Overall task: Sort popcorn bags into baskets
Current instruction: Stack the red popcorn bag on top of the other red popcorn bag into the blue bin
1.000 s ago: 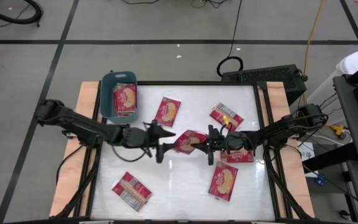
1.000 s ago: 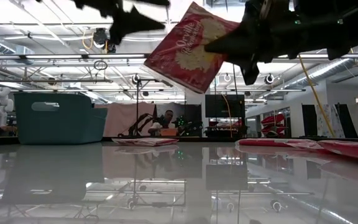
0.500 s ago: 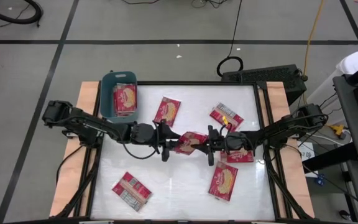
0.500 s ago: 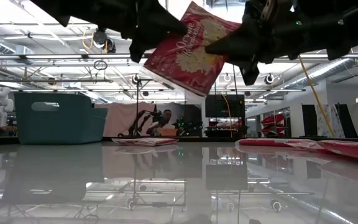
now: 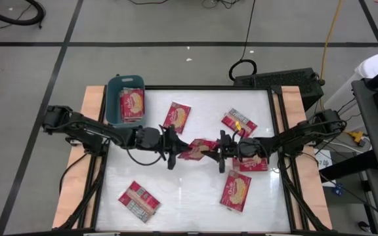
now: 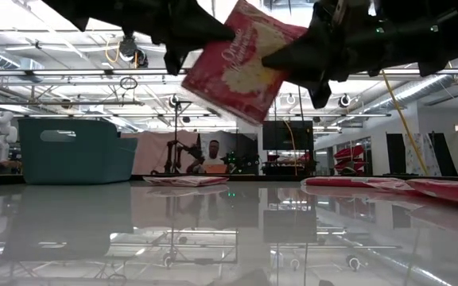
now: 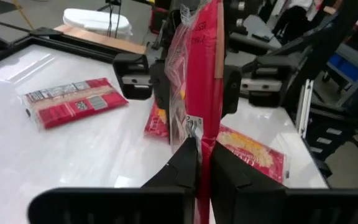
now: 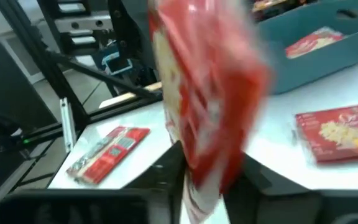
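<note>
Your bench is a glossy white top in a black frame with pale wooden strips down both sides, standing on a grey floor crossed by dark tape lines. Cables trail across the floor beyond the far edge, and a dark box sits just behind the far right corner. From table height you look into a big workshop with ceiling light strips, more rigs, and a person seated far back.

The teal basket stands at the far left corner of the bench, partly over the wooden strip. You have popcorn bags in it already: one lies picture side up on top, and the edge of another shows beyond it.

In the middle of the bench, lifted well clear of the surface, a popcorn bag hangs between the two arms. Your left gripper has its jaws pinched onto the bag's left edge; in the left wrist view the fingers are closed to a thin slit on it. Your right gripper has its jaws partly open around the opposite edge, letting go of the bag.

Loose bags lie flat around them: one just beyond the left gripper, one at far right, one partly under the right arm, one at near right, and one label side up at near left
</note>
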